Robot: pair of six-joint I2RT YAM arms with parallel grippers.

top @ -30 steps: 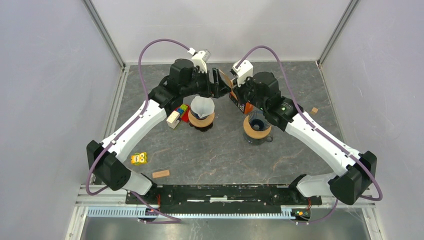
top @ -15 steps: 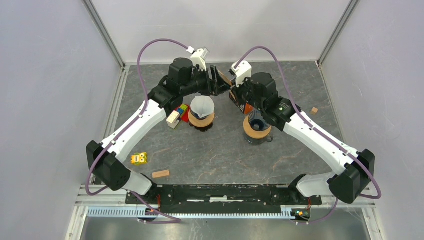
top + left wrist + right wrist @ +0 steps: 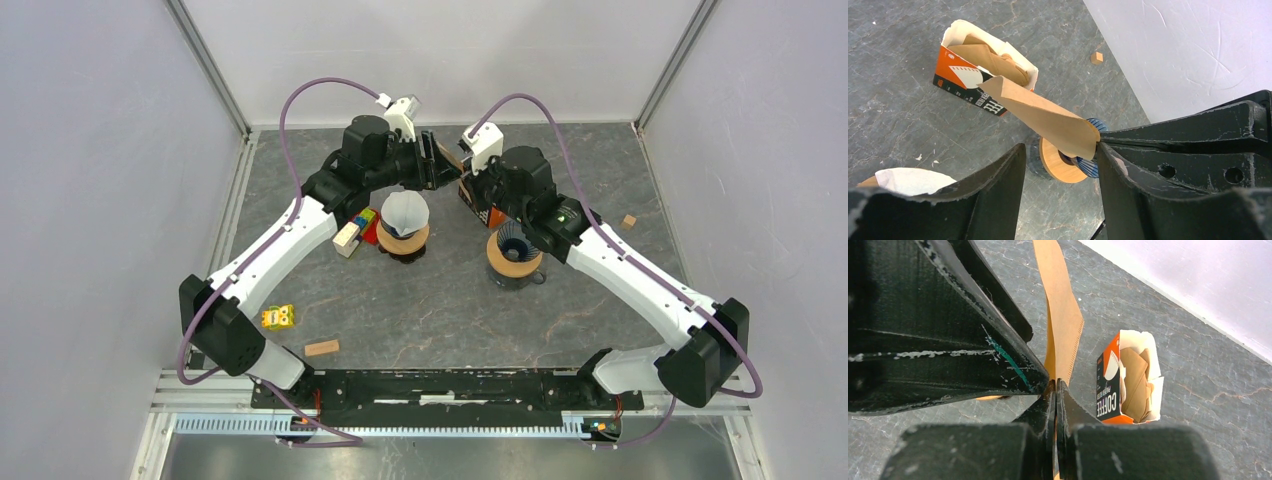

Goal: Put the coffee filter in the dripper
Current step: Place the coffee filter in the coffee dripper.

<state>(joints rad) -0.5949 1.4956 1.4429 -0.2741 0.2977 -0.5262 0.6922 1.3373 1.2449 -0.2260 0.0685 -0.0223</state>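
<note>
A brown paper coffee filter [image 3: 449, 159] hangs above the table's far middle, pinched in my right gripper [image 3: 1055, 390], which is shut on its lower edge. The filter [image 3: 1061, 315] rises flat from those jaws. My left gripper [image 3: 1060, 170] faces it, open, one finger either side of the filter's rounded end [image 3: 1048, 117], which lies against the right finger [image 3: 1128, 190]. Below stands the blue ribbed dripper [image 3: 514, 252] with its wooden collar [image 3: 1063, 162], nothing in it. A second dripper [image 3: 403, 230] holds a white filter.
An orange box of brown filters [image 3: 480, 208] lies open behind the blue dripper. Coloured blocks [image 3: 358, 228] sit left of the white-filter dripper. A yellow toy [image 3: 277, 317], a wooden block [image 3: 321, 348] and a small wooden cube [image 3: 629, 221] lie about. Walls enclose the table.
My left gripper's jaws have narrowed around the filter and the left arm has shifted slightly. The right gripper has held the filter still.
</note>
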